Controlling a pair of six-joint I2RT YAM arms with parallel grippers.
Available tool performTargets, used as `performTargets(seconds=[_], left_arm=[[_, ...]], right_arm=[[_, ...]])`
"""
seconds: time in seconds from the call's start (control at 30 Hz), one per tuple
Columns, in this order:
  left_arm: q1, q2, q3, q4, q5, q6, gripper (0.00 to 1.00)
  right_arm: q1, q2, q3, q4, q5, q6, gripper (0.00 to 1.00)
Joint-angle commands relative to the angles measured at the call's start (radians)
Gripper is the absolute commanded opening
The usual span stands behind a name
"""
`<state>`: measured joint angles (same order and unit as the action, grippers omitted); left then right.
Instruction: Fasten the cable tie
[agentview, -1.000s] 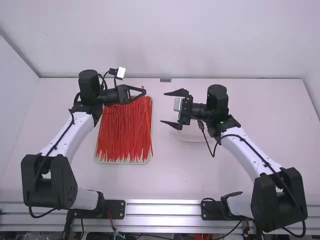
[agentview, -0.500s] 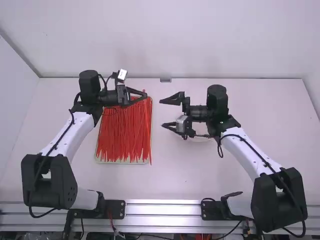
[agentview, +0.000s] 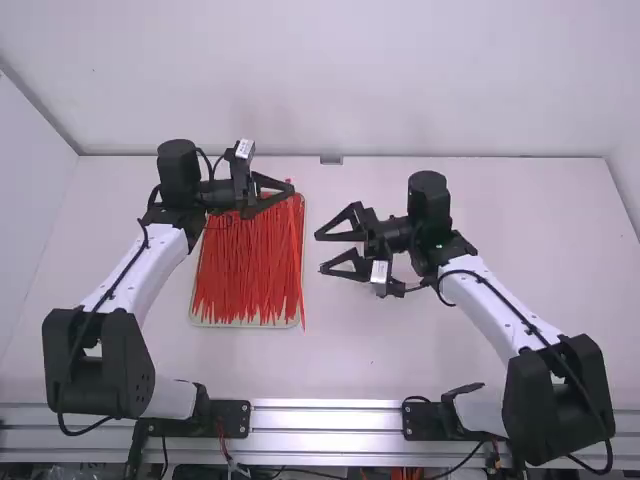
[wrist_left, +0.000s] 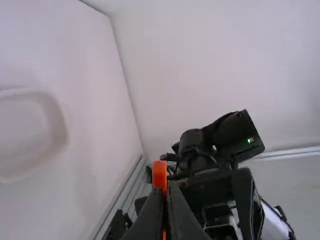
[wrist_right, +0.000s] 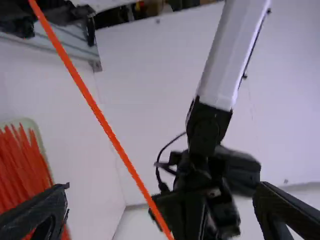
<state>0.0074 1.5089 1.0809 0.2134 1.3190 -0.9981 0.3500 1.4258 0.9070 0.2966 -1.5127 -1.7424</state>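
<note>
Where the cable tie (wrist_left: 159, 172) is: pinched in the left pincer (agentview: 283, 188), up off the table (agentview: 500, 200), over the far end of the tray (agentview: 245, 322).
The left pincer: its fingers are squeezed together on the orange tie, at the far left.
The right pincer (agentview: 333, 247): its two fingers are spread wide apart and hold nothing. It sits just right of the tray and points left.
The tray: flat on the table, full of red ties (agentview: 250, 260) lying side by side.
The two pincers: near each other, not touching.
</note>
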Motion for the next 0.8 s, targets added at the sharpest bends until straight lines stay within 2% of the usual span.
performTargets(seconds=[0.0, 0.23, 0.37, 0.47, 0.5, 0.57, 0.73, 0.77], left_arm=[[-0.002, -0.002, 0.027, 0.004, -0.018, -0.072, 0.02], [0.0, -0.002, 0.027, 0.015, -0.025, -0.132, 0.02], [0.003, -0.002, 0.027, 0.015, -0.018, -0.131, 0.02], [0.006, -0.002, 0.027, 0.015, -0.016, -0.127, 0.02], [0.002, -0.002, 0.027, 0.016, 0.0, -0.112, 0.02], [-0.001, -0.002, 0.027, 0.017, 0.009, -0.104, 0.02], [-0.001, -0.002, 0.027, 0.016, 0.001, -0.105, 0.02], [-0.001, -0.002, 0.027, 0.017, 0.0, -0.105, 0.02]], right_arm=[[0.034, 0.006, 0.029, 0.002, -0.041, -0.072, 0.99], [0.108, 0.006, 0.029, 0.002, 0.008, -0.09, 1.0], [0.136, 0.006, 0.029, 0.002, -0.013, -0.084, 0.95], [0.149, 0.006, 0.029, 0.002, -0.013, -0.049, 0.82], [0.148, 0.006, 0.029, 0.002, -0.014, -0.034, 0.72], [0.148, 0.006, 0.029, 0.001, -0.014, -0.034, 0.65], [0.148, 0.006, 0.029, -0.02, -0.048, -0.041, 0.59], [0.149, 0.006, 0.029, -0.025, -0.048, -0.04, 0.54]])
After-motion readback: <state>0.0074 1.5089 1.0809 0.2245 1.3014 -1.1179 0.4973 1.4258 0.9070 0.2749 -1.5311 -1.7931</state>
